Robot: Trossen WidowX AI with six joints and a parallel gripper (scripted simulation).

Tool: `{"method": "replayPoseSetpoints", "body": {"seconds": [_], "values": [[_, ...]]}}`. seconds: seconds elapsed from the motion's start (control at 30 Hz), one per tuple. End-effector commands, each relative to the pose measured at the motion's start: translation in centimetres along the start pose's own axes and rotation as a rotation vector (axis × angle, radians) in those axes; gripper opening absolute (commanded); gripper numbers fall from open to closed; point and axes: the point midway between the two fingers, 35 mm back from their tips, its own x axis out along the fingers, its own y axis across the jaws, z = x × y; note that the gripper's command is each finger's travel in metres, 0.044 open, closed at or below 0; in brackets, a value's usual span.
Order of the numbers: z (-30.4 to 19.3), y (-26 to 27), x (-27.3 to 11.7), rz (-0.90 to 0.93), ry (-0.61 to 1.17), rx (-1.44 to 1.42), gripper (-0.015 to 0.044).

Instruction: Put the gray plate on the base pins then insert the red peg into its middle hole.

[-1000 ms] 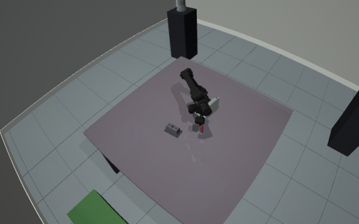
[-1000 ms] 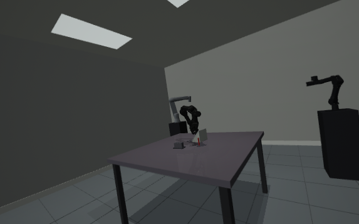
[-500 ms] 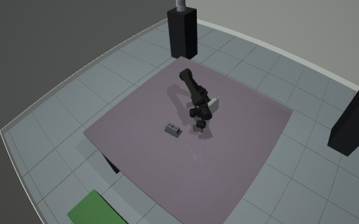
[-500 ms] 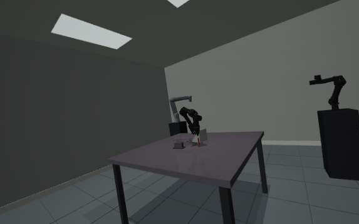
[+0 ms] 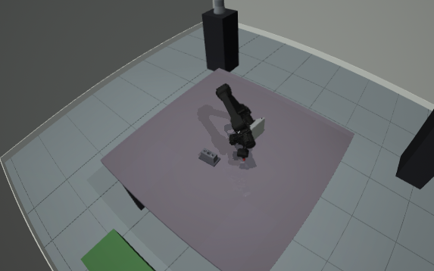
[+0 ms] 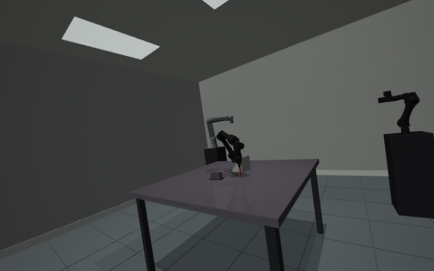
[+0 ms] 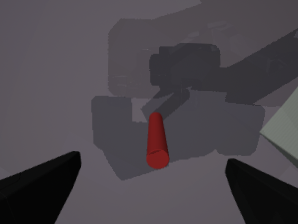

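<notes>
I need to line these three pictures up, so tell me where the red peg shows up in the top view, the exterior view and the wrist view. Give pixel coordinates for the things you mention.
Top: the red peg (image 5: 244,160) (image 6: 240,172) (image 7: 157,139) is a small spot just right of and below center.
Exterior: a thin upright stick, right of and below center.
Wrist: near the middle, slightly below center.
Shared landmark: the pale wedge-shaped block (image 5: 257,129) (image 6: 246,163) (image 7: 285,127), cut off at the wrist view's right edge.
</notes>
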Motion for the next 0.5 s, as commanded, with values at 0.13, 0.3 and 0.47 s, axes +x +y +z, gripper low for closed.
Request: {"method": "replayPoseSetpoints", "body": {"seconds": [0.13,0.3,0.47], "values": [[0.0,-0.1,1.5,-0.007,-0.007,-0.009,0.0440],[0.0,-0.1,2.3,-0.007,-0.008,-0.009,0.0440],[0.1,-0.2,3.1,-0.007,-0.008,-0.008,0.0440]]}}
